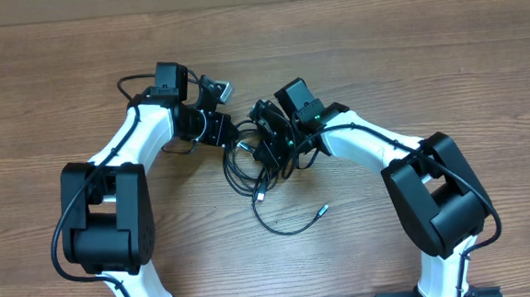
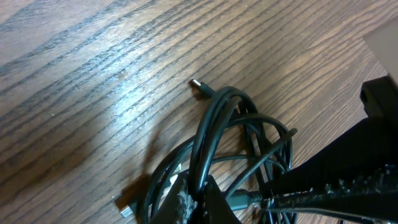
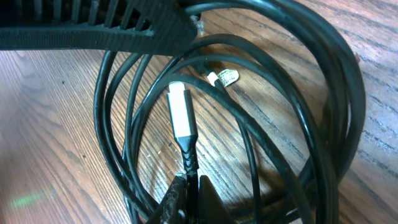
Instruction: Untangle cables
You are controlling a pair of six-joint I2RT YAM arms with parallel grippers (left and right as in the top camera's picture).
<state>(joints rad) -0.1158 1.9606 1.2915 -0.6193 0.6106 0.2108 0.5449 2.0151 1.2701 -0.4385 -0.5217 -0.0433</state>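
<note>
The cables [image 1: 265, 171] lie as one black tangle at mid-table, between the two arms. Loose plug ends trail toward the front [image 1: 322, 209]. My left gripper [image 1: 242, 142] reaches into the tangle from the left. In the left wrist view it [image 2: 198, 186] is shut on a thick black loop [image 2: 208, 124], beyond which a plug tip [image 2: 198, 84] points away. My right gripper [image 1: 267, 156] enters from the right. Seen from the right wrist, it [image 3: 191, 182] is shut on a cable just behind its silver plug [image 3: 180, 115], with several loops [image 3: 323, 93] around it.
The wooden table [image 1: 425, 47] stretches bare on all sides of the tangle. Both arms' bulky black bases [image 1: 108, 218] [image 1: 438, 193] stand near the front edge. The two grippers sit very close together; the left one's ribbed black body [image 3: 93, 28] crosses the top of the right wrist view.
</note>
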